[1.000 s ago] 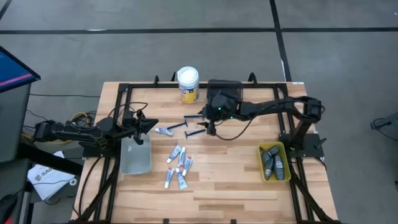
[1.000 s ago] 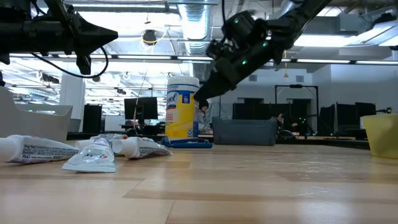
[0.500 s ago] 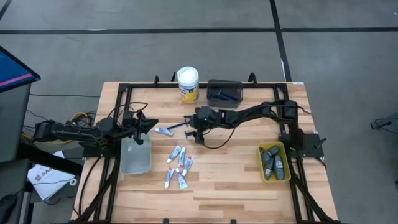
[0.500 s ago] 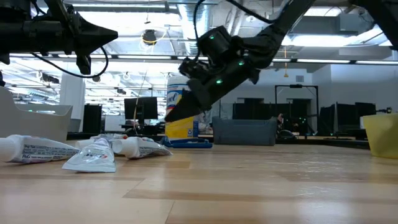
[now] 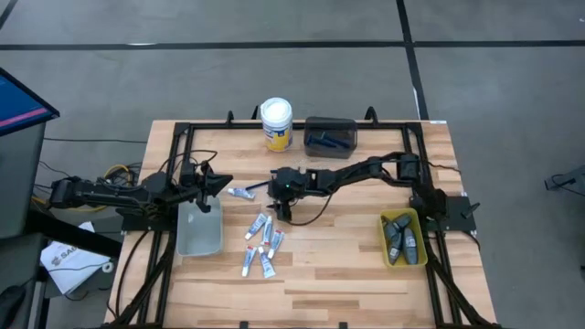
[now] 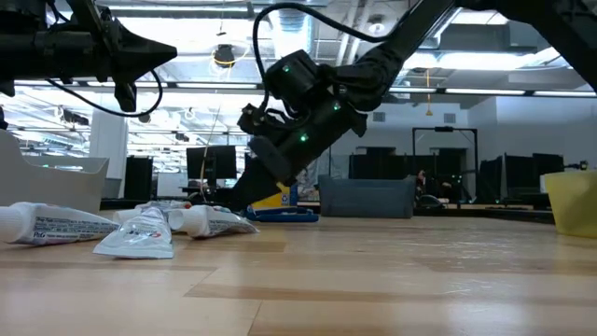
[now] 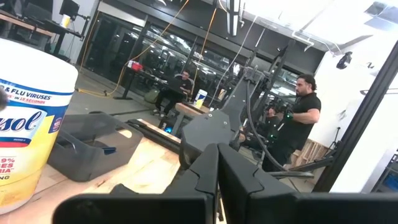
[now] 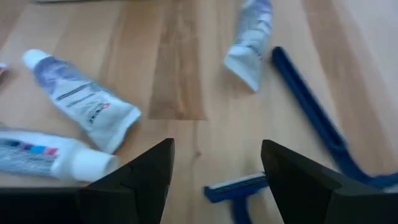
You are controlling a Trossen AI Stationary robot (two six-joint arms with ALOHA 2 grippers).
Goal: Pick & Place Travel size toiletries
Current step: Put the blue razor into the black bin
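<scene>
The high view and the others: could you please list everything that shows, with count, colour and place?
Table: one, light wood.
Jar: one, yellow with a white lid, far edge.
Dark tray: one, beside the jar, blue razors inside.
Yellow tray: one, right side, holding several dark grey pods.
Clear tray: one, left side.
Tubes: six, white-and-blue; a middle cluster, one apart.
Loose razors: two, dark blue, mid-table.
People: at least three, in the room behind.
Left gripper: shut, above the clear tray's far end.
Right gripper: open, low over the loose razors.
</scene>
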